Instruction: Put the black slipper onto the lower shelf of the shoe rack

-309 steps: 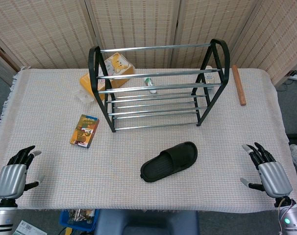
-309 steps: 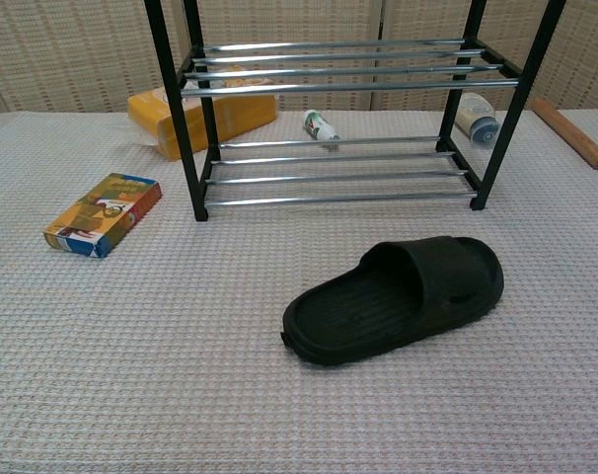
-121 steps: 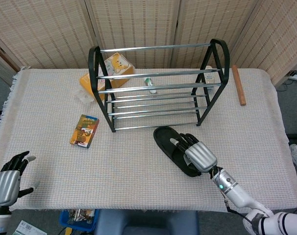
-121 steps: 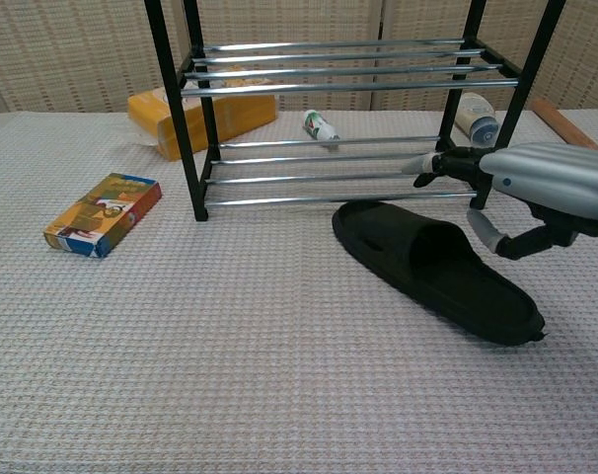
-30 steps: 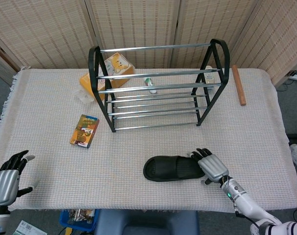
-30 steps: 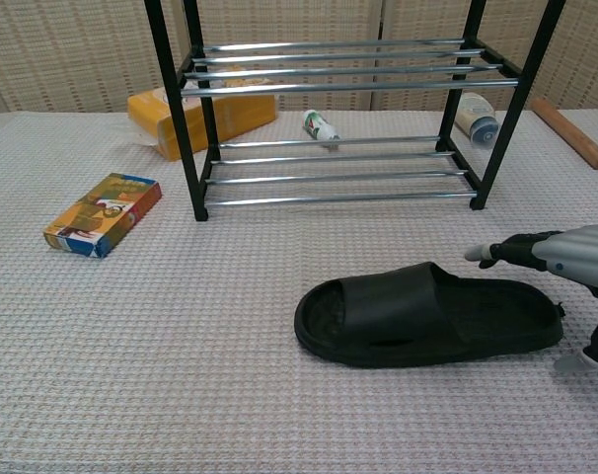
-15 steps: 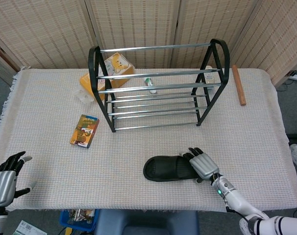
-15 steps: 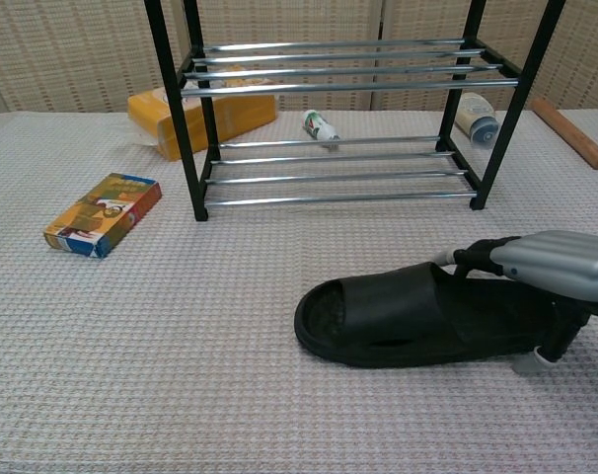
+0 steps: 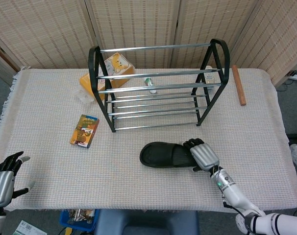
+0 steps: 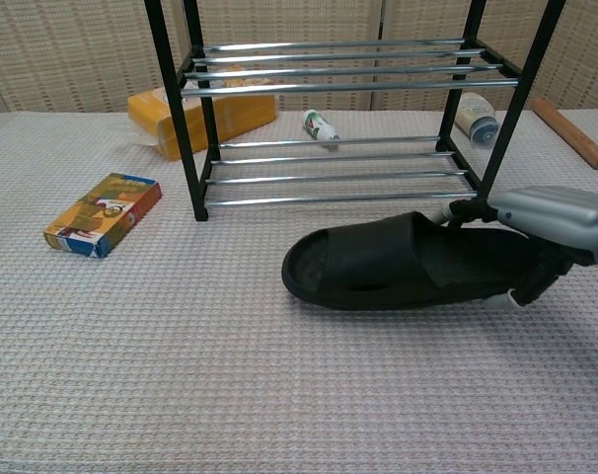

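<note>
Black slipper (image 10: 398,267) heel gripped by right hand (image 10: 551,232) fingers (image 10: 469,209)

Your right hand (image 9: 203,154) grips the slipper (image 9: 165,154) at its right end, lower centre of frame, just below the shoe rack (image 9: 158,88). A small box (image 9: 84,130) lies left of the rack; a wooden stick (image 9: 238,84) lies upper right. Your left hand (image 9: 4,181) hovers lower left above the counter (image 9: 50,161).
</note>
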